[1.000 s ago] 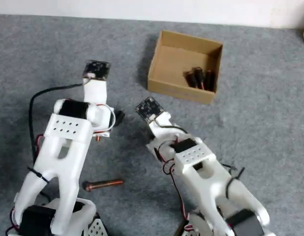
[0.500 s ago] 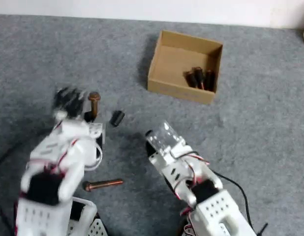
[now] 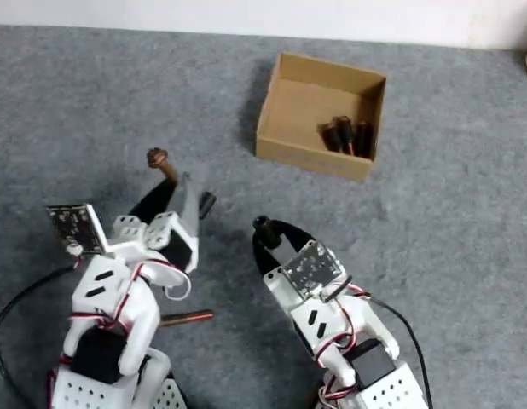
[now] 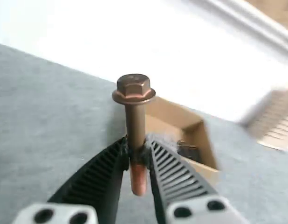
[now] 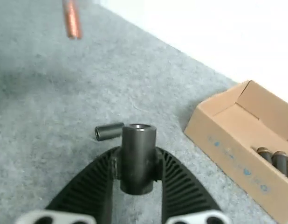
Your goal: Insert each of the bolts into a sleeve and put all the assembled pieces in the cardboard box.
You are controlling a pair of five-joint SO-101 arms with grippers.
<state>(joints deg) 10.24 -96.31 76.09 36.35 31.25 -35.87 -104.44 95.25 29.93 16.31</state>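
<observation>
Left gripper, newly raised, clamps a bolt head-up between its tips, and right gripper, likewise raised, clamps a sleeve bore-up; insertion is judged the next step.

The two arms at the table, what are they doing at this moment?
The left gripper holds a bolt by its shank, head up. The right gripper holds a sleeve, opening up. The two parts are apart, so nothing is inserted yet. A spare sleeve and a spare bolt lie on the table. The box already holds a few assembled pieces.
</observation>
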